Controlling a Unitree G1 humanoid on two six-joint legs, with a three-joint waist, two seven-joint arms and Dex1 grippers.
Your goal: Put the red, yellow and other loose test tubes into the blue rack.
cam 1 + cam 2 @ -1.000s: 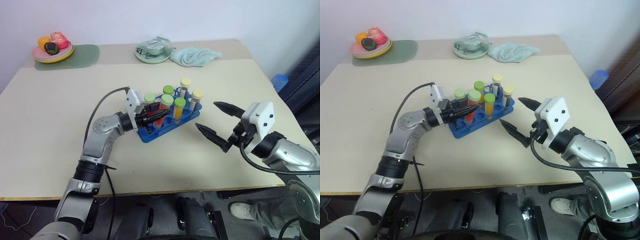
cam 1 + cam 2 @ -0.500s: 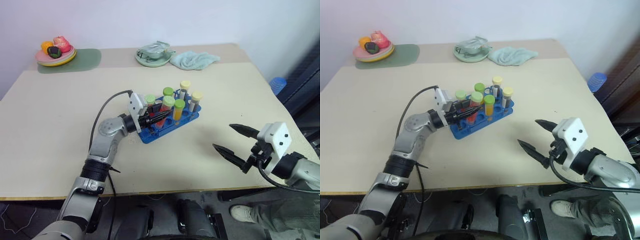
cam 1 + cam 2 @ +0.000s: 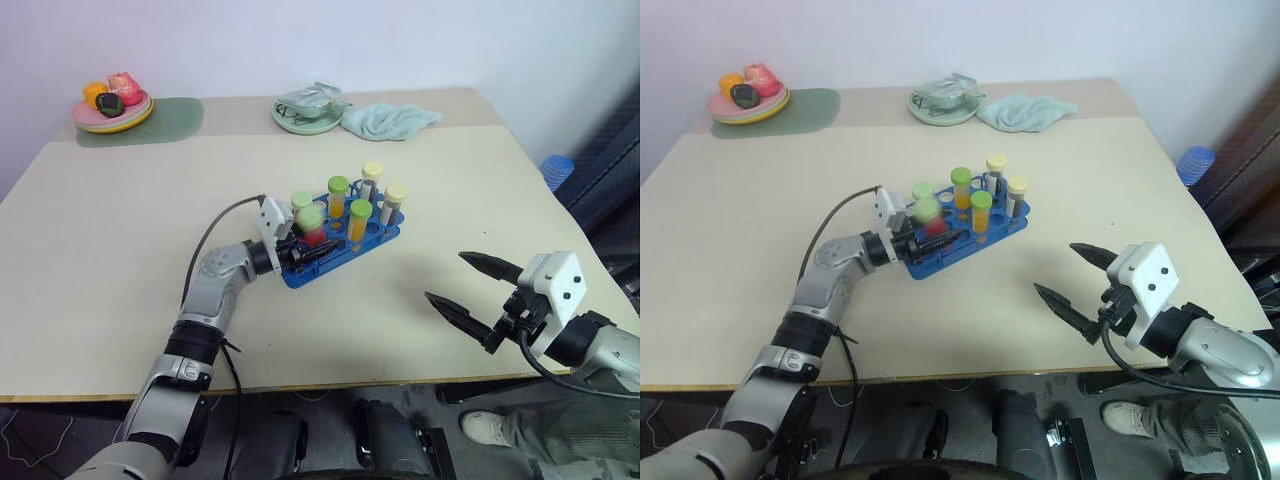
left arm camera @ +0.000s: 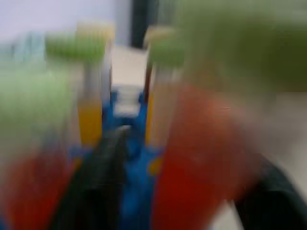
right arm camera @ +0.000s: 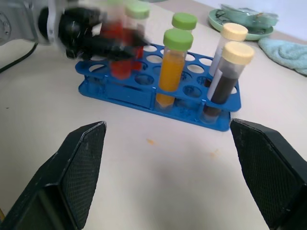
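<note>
Your left gripper (image 3: 318, 246) is right at the near end of the rack (image 3: 345, 262). Its fingers (image 4: 98, 184) are apart. A red tube (image 3: 313, 231) with a green cap stands between them. In the left wrist view you can see a bit of blue between one finger and the tube, so the fingers are not squeezed on it. The tube is blurry, and you cannot tell if its bottom sits all the way down in a hole.

Your right gripper (image 3: 445, 276) hangs over the table (image 3: 120, 250) near the front edge, well apart from the rack. Its two fingers (image 5: 81, 158) are spread very wide and hold nothing.

The rack sits in the middle of the table. More tubes stand up in it: another red tube (image 3: 922, 192) with a green cap, two orange tubes (image 5: 171, 67) with green caps, and two dark tubes (image 5: 225, 72) with yellow caps.

At the far side of the table lie a towel (image 3: 390, 117), a green dish (image 3: 308, 108) and a plate (image 3: 112, 108) with toy food.
</note>
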